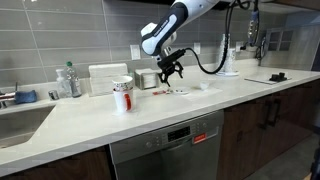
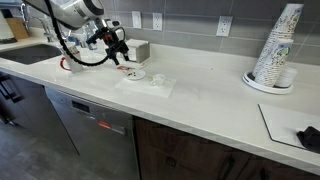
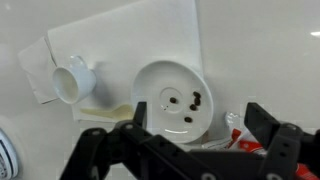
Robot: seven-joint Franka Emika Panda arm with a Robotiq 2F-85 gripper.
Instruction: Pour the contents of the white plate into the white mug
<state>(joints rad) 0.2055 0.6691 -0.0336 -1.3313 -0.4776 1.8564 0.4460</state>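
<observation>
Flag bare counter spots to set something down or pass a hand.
Widest free patch: pale countertop between the white sheet under the small white mug and the stack of patterned cups. The strip along the front edge is bare too. Crowded: around the shallow round white plate by the robot's hand, with a box against the wall behind.

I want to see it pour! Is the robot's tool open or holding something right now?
Tool: open, holding nothing, over the white plate.

A red-and-white patterned cup [image 1: 122, 96] stands on the counter [image 1: 110, 126] above the dishwasher [image 1: 166, 147].
</observation>
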